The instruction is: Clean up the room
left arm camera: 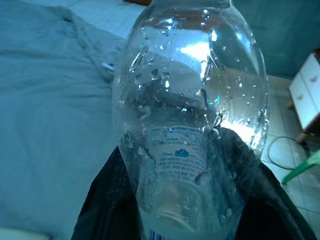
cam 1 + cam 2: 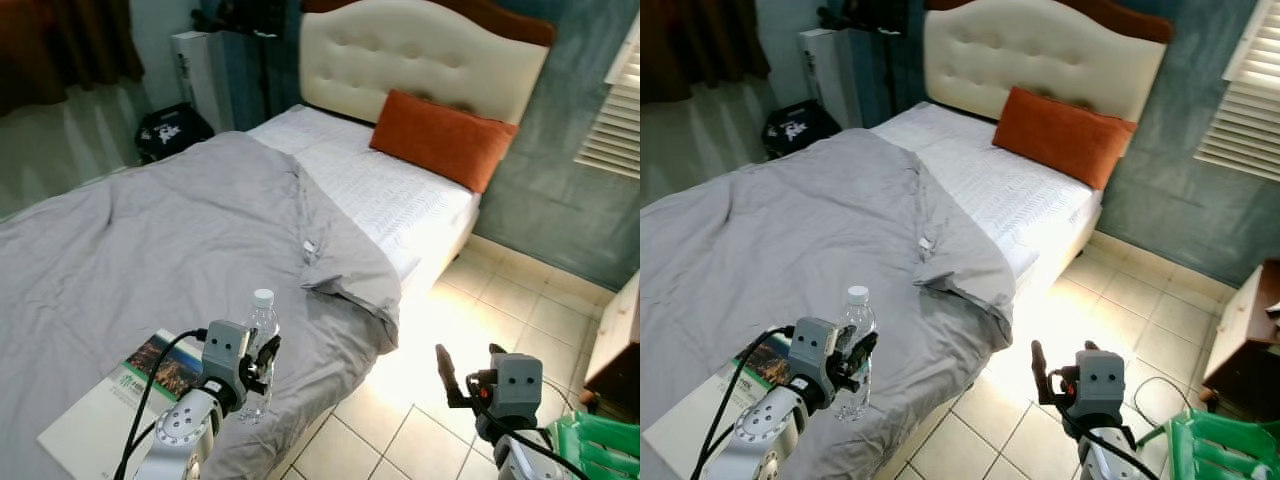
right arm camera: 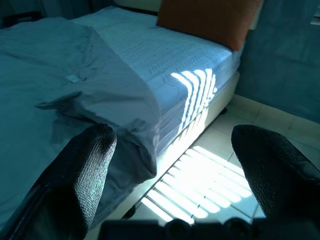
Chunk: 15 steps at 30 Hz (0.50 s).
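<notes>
The left tool (image 2: 262,362) is clamped around a clear water bottle (image 2: 261,345) with a white cap, holding it upright just above the grey blanket (image 2: 150,240) at the bed's near edge. A magazine (image 2: 120,400) lies on the blanket just beside that tool. The right tool (image 3: 175,165), fingers spread apart and holding nothing, hangs over the tiled floor (image 2: 500,300) beside the bed, with an orange pillow (image 2: 440,138) well beyond it against the headboard.

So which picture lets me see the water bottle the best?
The left wrist view: the water bottle is right up close, so you can see its label and droplets, with the left gripper around it. Both eye views show it small but whole, white cap included, above the grey blanket.
</notes>
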Tool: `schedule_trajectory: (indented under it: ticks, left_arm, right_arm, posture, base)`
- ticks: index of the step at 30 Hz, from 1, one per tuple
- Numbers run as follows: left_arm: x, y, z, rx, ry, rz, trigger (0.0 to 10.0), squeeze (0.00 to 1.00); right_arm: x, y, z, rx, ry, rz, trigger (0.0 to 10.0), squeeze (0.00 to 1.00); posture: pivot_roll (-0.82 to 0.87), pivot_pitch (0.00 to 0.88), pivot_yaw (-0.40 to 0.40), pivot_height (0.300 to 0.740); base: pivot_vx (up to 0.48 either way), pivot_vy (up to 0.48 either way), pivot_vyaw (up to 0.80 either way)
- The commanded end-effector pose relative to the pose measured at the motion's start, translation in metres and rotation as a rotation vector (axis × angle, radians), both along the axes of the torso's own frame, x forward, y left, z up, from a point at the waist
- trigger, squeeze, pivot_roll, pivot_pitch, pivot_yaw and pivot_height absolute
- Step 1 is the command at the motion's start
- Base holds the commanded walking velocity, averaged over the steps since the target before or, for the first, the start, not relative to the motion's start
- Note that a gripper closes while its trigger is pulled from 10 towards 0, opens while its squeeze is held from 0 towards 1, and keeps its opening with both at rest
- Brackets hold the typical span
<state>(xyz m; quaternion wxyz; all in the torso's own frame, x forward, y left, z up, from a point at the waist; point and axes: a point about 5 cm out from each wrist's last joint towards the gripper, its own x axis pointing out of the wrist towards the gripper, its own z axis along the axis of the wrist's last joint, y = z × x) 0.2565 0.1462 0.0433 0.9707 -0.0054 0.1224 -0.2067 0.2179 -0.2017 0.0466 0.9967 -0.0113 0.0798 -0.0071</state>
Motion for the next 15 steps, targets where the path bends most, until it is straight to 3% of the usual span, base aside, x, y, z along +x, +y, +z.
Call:
schedule_trajectory:
  ticks: [1, 12, 15]
  left_arm:
    - [0.0047, -0.0003, 0.0043, 0.013, -0.024, -0.012, 10.0, 0.0]
    - [0.0061, -0.0096, 0.0024, 0.019, -0.036, -0.082, 10.0, 0.0]
    - [0.0067, -0.0103, 0.0024, 0.022, -0.039, -0.083, 10.0, 0.0]
  right_arm:
    - [0.002, -0.0003, 0.0, -0.008, -0.005, -0.003, 10.0, 0.0]
    - [0.0007, -0.0044, -0.0006, -0.02, -0.008, -0.014, 10.0, 0.0]
    - [0.0007, -0.0048, -0.0005, -0.021, -0.009, -0.015, 10.0, 0.0]
  posture:
    - [0.0, 0.0, 0.007, 0.74]
    - [-0.01, 0.0, 0.008, 0.74]
    - [-0.01, 0.0, 0.007, 0.74]
  base:
    - [0.0, 0.0, -0.8]
    - [0.0, 0.0, -0.8]
    - [0.0, -0.455, -0.8]
